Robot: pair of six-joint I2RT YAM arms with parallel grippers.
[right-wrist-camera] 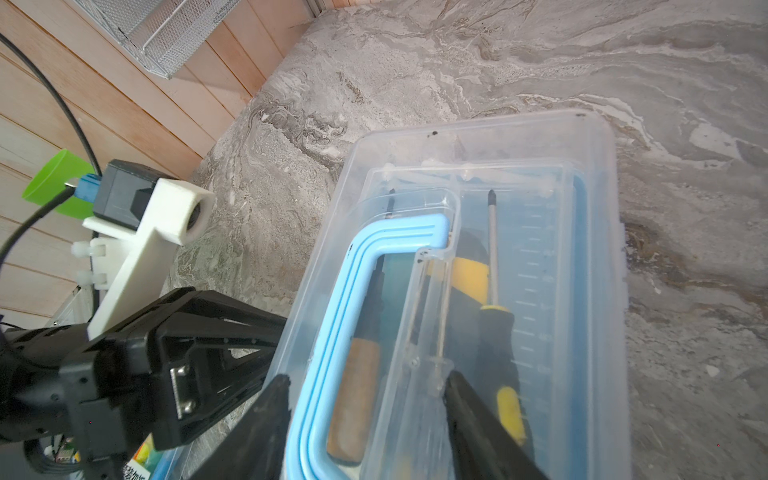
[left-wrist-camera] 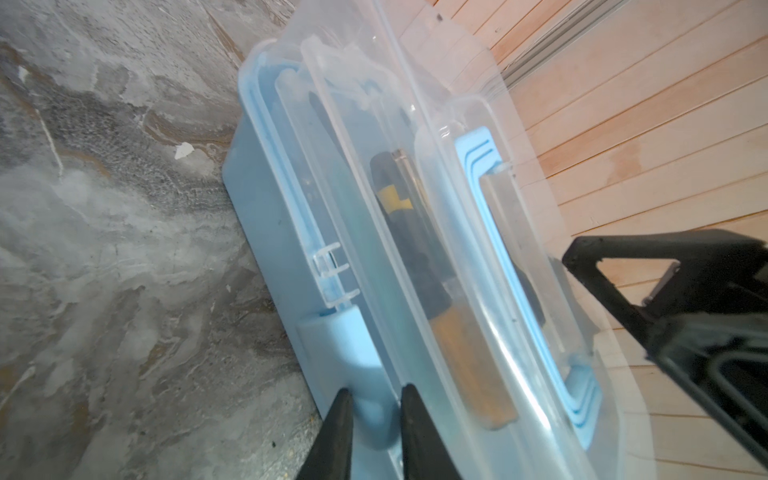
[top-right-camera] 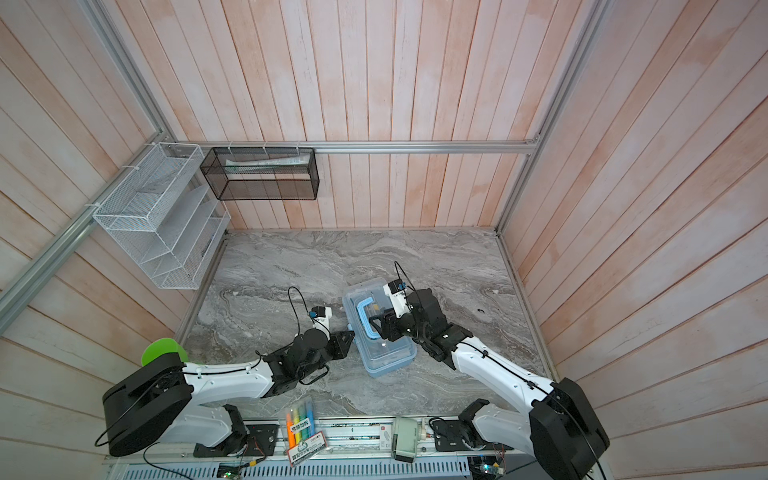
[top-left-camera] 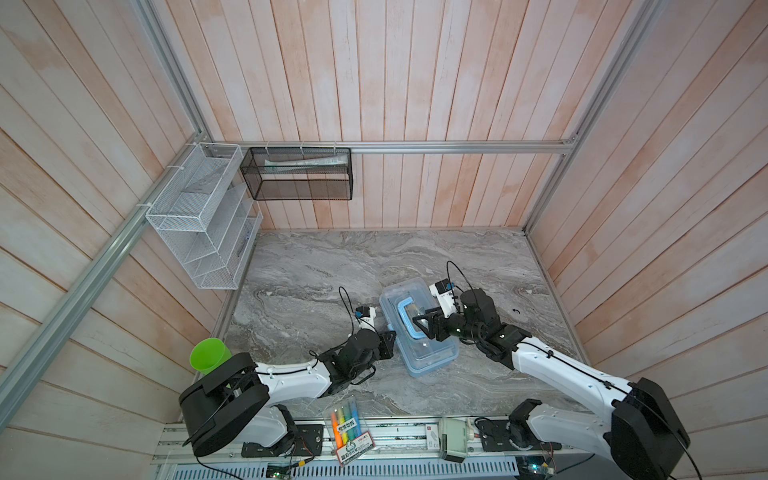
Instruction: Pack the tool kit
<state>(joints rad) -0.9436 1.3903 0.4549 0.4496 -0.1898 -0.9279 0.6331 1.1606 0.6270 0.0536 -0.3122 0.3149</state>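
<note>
The tool kit's light-blue case [top-left-camera: 432, 357] [top-right-camera: 386, 357] lies on the marble table with its clear lid down. Through the lid show a yellow/black screwdriver [right-wrist-camera: 496, 332] and an orange-handled one [right-wrist-camera: 357, 395]. The blue handle [right-wrist-camera: 399, 232] [left-wrist-camera: 486, 166] lies flat on the lid. My left gripper [left-wrist-camera: 376, 399] [top-left-camera: 390, 343] sits at the case's left side, its jaws shut on the blue latch [left-wrist-camera: 357, 345]. My right gripper [right-wrist-camera: 368, 376] [top-left-camera: 419, 326] stands open over the lid. One finger is outside the handle and the other rests on the clear lid.
A green cup [top-left-camera: 210, 353] stands behind the left arm's base. A clear pack of highlighters [top-left-camera: 347, 424] lies at the front edge. A white wire rack [top-left-camera: 203, 216] and a black mesh basket [top-left-camera: 297, 172] hang on the walls. A small black piece [top-left-camera: 516, 311] lies to the right.
</note>
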